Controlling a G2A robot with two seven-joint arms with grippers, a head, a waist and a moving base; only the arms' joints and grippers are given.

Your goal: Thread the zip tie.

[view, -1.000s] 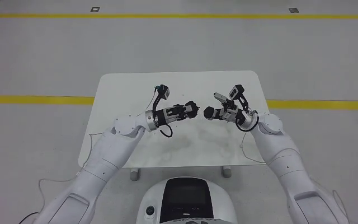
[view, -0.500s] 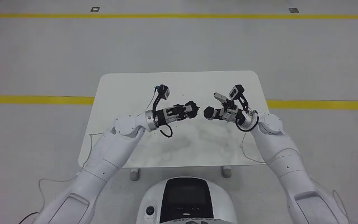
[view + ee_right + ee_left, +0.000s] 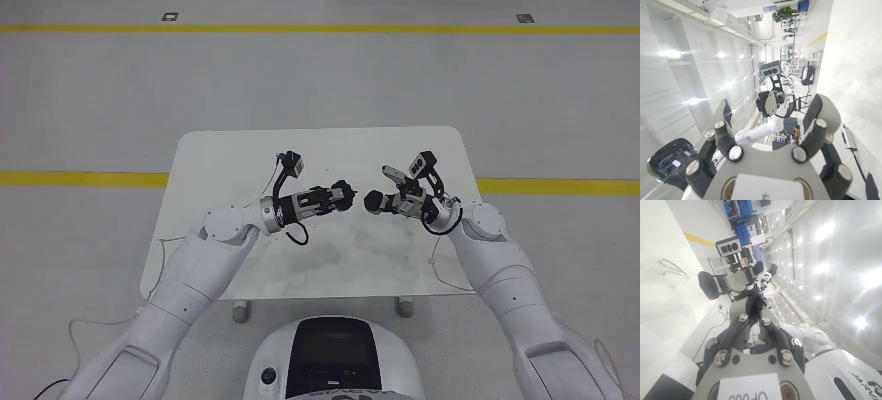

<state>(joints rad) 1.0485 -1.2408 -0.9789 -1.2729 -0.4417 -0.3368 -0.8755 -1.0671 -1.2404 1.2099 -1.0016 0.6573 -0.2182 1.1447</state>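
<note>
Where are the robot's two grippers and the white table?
left gripper (image 3: 754, 299), left wrist view, where its shut fingertips meet.
right gripper (image 3: 771, 103), right wrist view, gap between its open fingertips.
table (image 3: 420, 150), top view, bare top near far corner.

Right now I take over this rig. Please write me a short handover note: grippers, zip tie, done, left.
Left gripper: shut, held above the table; I cannot tell whether it grips anything.
Right gripper: open, empty, facing the left one across a small gap.
Zip ties: thin dark strips, apparently these, lie on the table.
Done: no threading visible.
Left: pick up, thread tail through head.
</note>
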